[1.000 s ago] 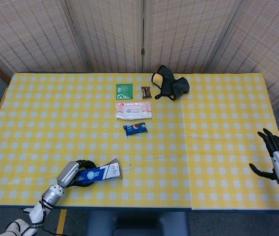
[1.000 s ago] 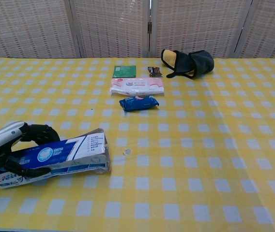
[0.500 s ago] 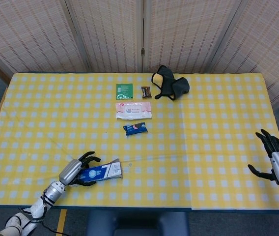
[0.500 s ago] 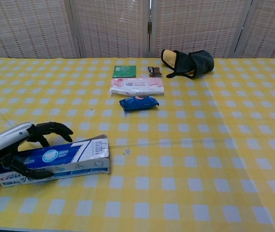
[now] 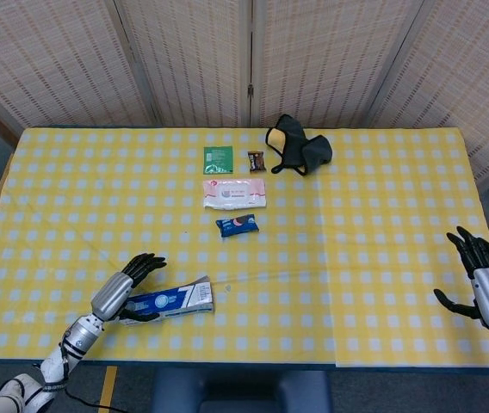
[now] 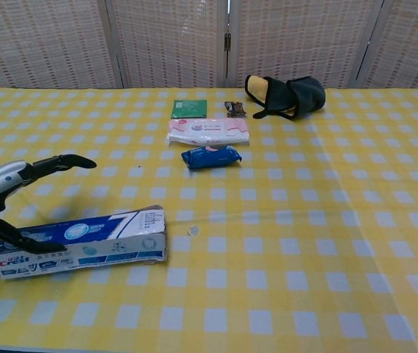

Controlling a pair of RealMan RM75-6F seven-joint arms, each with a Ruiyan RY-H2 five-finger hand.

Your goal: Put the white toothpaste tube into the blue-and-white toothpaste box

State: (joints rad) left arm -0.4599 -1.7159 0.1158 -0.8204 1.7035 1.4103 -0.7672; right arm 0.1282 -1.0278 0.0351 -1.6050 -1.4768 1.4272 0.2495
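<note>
The blue-and-white toothpaste box (image 5: 169, 301) lies flat on the yellow checked table near the front left edge, its open end (image 6: 152, 234) facing right. No white tube shows outside the box. My left hand (image 5: 124, 284) hovers over the box's left half with its fingers (image 6: 58, 162) spread and raised, while its thumb (image 6: 16, 239) stays low by the box's front face. My right hand (image 5: 485, 284) is open at the table's far right edge, holding nothing; the chest view does not show it.
A small white dot-like piece (image 6: 193, 230) lies just right of the box. Mid-table sit a white wipes pack (image 5: 234, 192), a blue packet (image 5: 237, 224), a green sachet (image 5: 218, 158), a small brown snack (image 5: 256, 160) and a black pouch (image 5: 299, 146).
My left hand has let go of the box: its fingers uncurled and lifted off. The box settled flat on the table. The right hand barely moved.
</note>
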